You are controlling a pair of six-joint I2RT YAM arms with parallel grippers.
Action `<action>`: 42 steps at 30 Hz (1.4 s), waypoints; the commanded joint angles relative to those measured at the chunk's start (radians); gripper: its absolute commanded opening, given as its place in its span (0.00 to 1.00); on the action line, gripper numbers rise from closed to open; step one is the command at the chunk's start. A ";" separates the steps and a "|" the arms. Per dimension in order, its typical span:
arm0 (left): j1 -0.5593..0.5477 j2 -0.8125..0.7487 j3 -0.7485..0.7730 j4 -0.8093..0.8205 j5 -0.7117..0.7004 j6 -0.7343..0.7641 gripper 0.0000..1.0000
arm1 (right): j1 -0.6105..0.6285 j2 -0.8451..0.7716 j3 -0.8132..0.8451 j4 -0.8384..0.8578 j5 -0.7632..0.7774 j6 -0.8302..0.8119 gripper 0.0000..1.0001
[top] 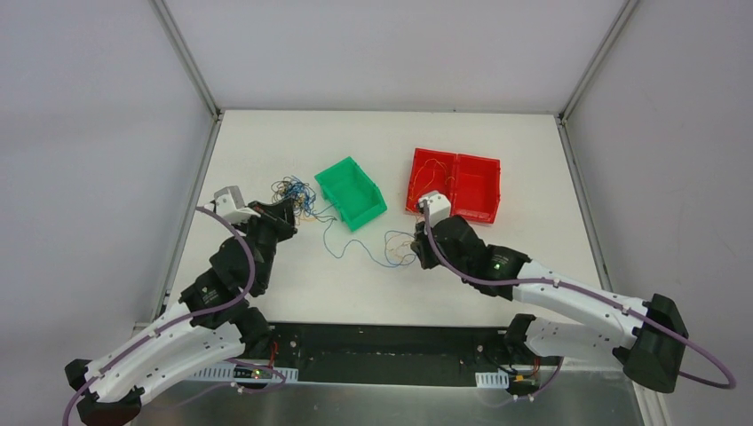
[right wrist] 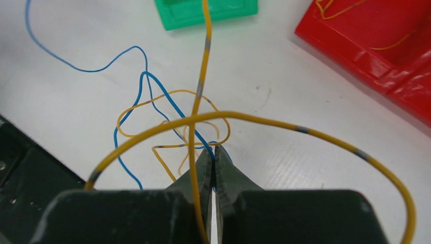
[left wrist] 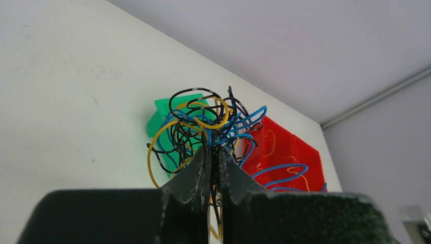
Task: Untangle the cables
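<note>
At left pincer (left wrist: 213,168): clenched on knotted ball of thin yellow, blue and black wires (left wrist: 203,127) (bulk just beyond fingertips). At right pincer (right wrist: 214,165): clenched on loose blue wire strand (right wrist: 202,76); beyond, green plastic bin (right wrist: 203,12), red plastic bin (right wrist: 376,46).

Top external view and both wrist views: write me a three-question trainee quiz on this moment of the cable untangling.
1. True or false: the left gripper is shut on the knotted ball of thin orange-yellow, blue and black wires.
2. Multiple choice: the loose orange-yellow strands lie inside which container? A) the green plastic bin; B) the red plastic bin; C) neither.
3. Short answer: what colour is the thin looping wire that the shut right gripper holds?
Key: 1 true; 2 B; 3 blue.
</note>
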 commanded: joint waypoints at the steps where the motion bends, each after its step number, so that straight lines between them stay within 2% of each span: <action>1: 0.002 -0.027 -0.036 0.206 0.229 0.103 0.00 | 0.000 0.040 0.086 -0.084 0.155 0.018 0.00; 4: 0.002 -0.016 -0.039 0.233 0.288 0.118 0.00 | 0.000 0.044 0.085 -0.073 0.124 0.016 0.00; 7: 0.002 0.001 -0.032 0.240 0.320 0.133 0.00 | -0.001 0.035 0.078 -0.064 0.061 0.005 0.10; 9: 0.001 0.014 -0.029 0.241 0.332 0.135 0.00 | -0.001 0.029 0.072 -0.054 -0.002 -0.008 0.25; 11: 0.002 0.025 -0.025 0.242 0.343 0.135 0.00 | 0.000 0.027 0.072 -0.047 -0.045 -0.013 0.49; 12: 0.001 0.030 -0.024 0.241 0.347 0.137 0.00 | 0.000 0.026 0.071 -0.046 -0.049 -0.012 0.58; 14: 0.002 0.034 -0.022 0.242 0.346 0.138 0.00 | 0.000 0.017 0.067 -0.044 -0.049 -0.013 0.69; 20: 0.002 0.022 -0.027 0.242 0.340 0.141 0.00 | -0.001 -0.034 0.033 -0.010 -0.027 -0.006 0.78; 24: 0.002 0.016 -0.030 0.242 0.333 0.146 0.00 | -0.004 -0.034 0.031 -0.020 0.119 0.031 0.83; 26: 0.002 0.015 -0.032 0.242 0.324 0.146 0.00 | -0.016 -0.021 0.042 -0.051 0.188 0.054 0.80; 28: 0.002 0.013 -0.033 0.240 0.313 0.147 0.00 | -0.028 -0.021 0.044 -0.059 0.189 0.064 0.71; 30: 0.002 0.008 -0.034 0.233 0.290 0.145 0.00 | -0.033 -0.029 0.040 -0.057 0.184 0.068 0.51; 31: 0.001 0.006 -0.035 0.226 0.273 0.141 0.00 | -0.035 -0.032 0.038 -0.056 0.195 0.072 0.37; 32: 0.001 0.003 -0.033 0.217 0.251 0.138 0.00 | -0.037 -0.035 0.038 -0.057 0.212 0.077 0.17; 33: 0.002 0.001 -0.031 0.205 0.214 0.130 0.00 | -0.037 -0.042 0.039 -0.061 0.236 0.084 0.07; 34: 0.001 -0.002 -0.025 0.179 0.161 0.110 0.00 | -0.039 -0.051 0.037 -0.065 0.270 0.090 0.01; 38: 0.001 -0.025 -0.020 0.051 -0.165 -0.031 0.00 | -0.040 -0.146 0.009 -0.073 0.428 0.129 0.00; 42: 0.001 -0.074 -0.039 -0.028 -0.400 -0.116 0.00 | -0.045 -0.355 -0.054 -0.120 0.744 0.228 0.00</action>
